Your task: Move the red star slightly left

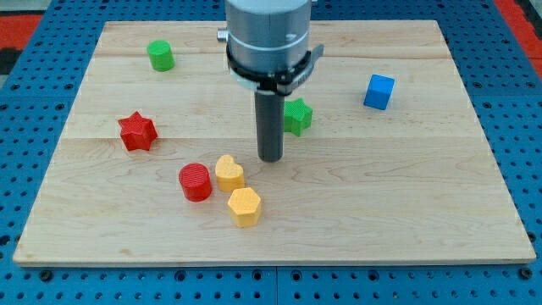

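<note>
Camera view: no jaws fitted, only my tip (270, 158), down mid-bench (406, 212), just beside green star (297, 115). Red star (137, 132) well apart toward view's left, untouched. Push judged not yet begun; approach outstanding.

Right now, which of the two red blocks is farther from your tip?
The red star, alone near the board's left edge. The red cylinder sits closer to my tip, right beside the yellow heart and the yellow hexagon.
</note>
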Robot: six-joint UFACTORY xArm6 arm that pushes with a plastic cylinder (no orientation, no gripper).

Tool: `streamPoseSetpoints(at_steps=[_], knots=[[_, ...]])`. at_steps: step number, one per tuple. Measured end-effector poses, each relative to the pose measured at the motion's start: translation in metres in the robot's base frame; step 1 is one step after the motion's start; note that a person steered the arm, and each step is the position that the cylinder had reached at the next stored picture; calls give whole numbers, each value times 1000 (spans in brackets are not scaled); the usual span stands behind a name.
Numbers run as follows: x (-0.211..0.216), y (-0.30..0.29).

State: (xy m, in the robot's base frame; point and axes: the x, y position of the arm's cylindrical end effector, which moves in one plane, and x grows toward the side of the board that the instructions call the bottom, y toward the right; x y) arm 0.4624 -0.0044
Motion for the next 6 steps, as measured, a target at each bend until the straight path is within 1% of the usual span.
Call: streamPoseSetpoints(at_steps=[1,2,3,4,5,6], knots=[[-26,-1],[-30,-28],[-30,-71],[-30,-125],[-30,-164],[-30,-179]])
